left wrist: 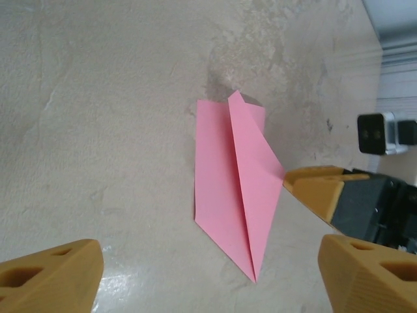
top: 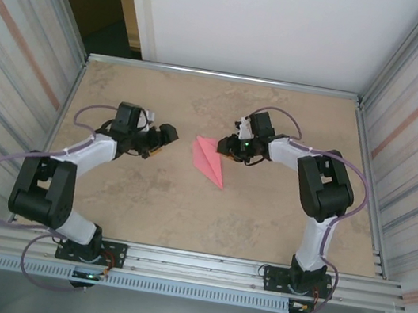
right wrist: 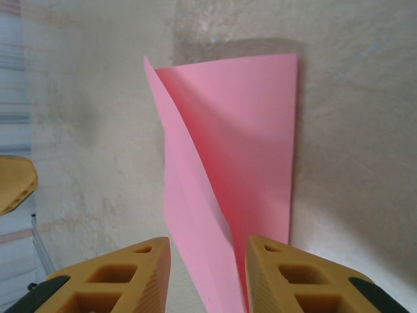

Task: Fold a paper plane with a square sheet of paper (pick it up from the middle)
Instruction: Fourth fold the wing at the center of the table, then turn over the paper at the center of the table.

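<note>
The paper plane (top: 210, 159) is pink paper folded to a pointed dart with a centre crease. It lies on the table between the two arms. My left gripper (top: 167, 139) is a short way to its left, and its jaws (left wrist: 208, 254) stand wide open with nothing between them. The dart (left wrist: 234, 195) lies flat ahead of those jaws, point toward the camera. My right gripper (top: 226, 146) is at the dart's right edge. Its jaws (right wrist: 208, 277) are apart and straddle the raised crease of the paper (right wrist: 241, 143) without pinching it.
The beige stone-patterned table (top: 145, 202) has a metal rail (top: 207, 265) along its near edge and ribbed walls on both sides. A yellow fingertip (left wrist: 319, 186) of the right gripper touches the dart's edge in the left wrist view.
</note>
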